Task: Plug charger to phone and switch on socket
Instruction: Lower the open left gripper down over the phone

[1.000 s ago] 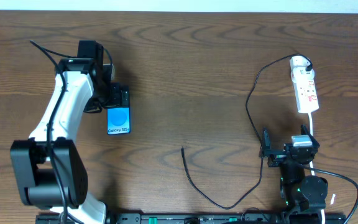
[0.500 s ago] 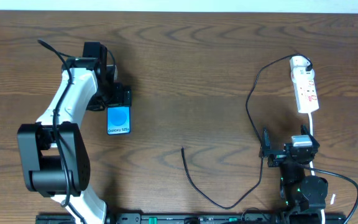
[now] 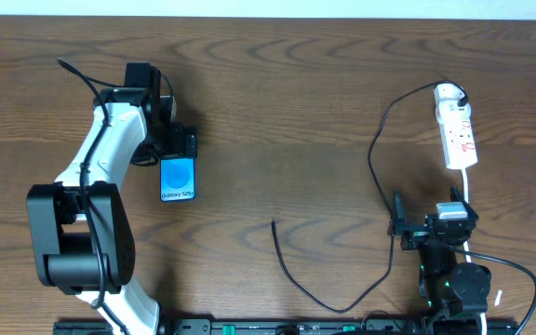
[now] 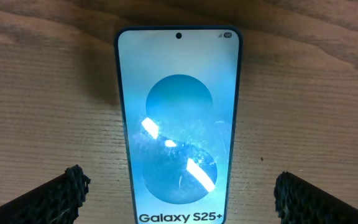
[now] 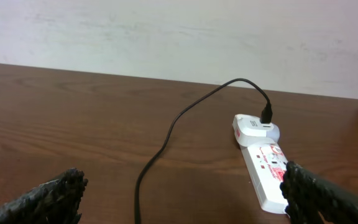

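From overhead, shows the phone (image 3: 178, 181) lying flat and screen-up on the wooden table (image 3: 296, 93) out toward nine o'clock, with the left gripper (image 3: 177, 144) poised over its twelve o'clock end, jaws spread wide and clasping nothing. Places the socket (image 3: 457, 130) at two o'clock, lying lengthwise from twelve to six, and traces the charger (image 3: 371, 160) from the adapter (image 3: 448, 92) at the strip's twelve o'clock end, bowing toward nine, then round through six o'clock to a free tip (image 3: 274, 223) near the table's middle, well apart from the phone. Puts the right gripper (image 3: 433, 223) at five o'clock, near the socket's six o'clock end, jaws fully apart and empty. From the left wrist, looks down on the blue Galaxy screen, camera hole at twelve, with the ribbed left fingers (image 4: 48, 200) at seven and five o'clock, clear of the phone's edges. From the right wrist, catches the socket at four o'clock before a pale wall (image 5: 166, 31), the black cable plugged in at its far end and arching toward seven, and the right fingers (image 5: 42, 200) at the two lower corners, with the cable and the socket's near end between them
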Tool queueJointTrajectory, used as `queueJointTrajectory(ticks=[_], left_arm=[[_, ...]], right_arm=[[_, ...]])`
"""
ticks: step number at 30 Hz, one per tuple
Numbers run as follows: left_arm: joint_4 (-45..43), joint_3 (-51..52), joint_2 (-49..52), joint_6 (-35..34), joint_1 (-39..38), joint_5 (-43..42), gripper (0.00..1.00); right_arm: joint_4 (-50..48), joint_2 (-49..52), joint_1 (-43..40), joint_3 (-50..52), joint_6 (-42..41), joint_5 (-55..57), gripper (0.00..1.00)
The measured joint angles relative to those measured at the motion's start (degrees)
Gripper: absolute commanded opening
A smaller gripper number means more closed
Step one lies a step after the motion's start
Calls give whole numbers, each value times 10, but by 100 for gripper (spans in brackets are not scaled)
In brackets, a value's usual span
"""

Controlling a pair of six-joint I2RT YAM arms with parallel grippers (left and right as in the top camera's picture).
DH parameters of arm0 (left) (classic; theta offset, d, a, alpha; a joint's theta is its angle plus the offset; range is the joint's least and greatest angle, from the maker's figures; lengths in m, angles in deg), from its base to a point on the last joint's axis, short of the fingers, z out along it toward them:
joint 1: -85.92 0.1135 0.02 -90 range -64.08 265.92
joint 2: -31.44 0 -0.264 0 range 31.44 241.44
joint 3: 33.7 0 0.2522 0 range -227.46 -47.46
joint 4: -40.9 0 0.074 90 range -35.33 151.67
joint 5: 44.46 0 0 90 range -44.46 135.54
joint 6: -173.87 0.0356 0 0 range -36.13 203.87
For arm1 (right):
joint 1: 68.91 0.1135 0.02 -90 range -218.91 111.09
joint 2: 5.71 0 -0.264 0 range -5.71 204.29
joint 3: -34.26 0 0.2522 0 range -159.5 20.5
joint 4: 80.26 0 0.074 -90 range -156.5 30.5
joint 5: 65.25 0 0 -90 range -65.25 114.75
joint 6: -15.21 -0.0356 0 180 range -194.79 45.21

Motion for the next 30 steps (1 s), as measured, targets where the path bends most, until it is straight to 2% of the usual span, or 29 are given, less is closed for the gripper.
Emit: queueJointTrajectory(ticks=[14,30], left_arm=[[0,1,0,0,0,0,98],[-39,50,0,0,0,0,98]], right_arm=[[0,0,0,0,0,0,99],[0,0,0,0,0,0,99]])
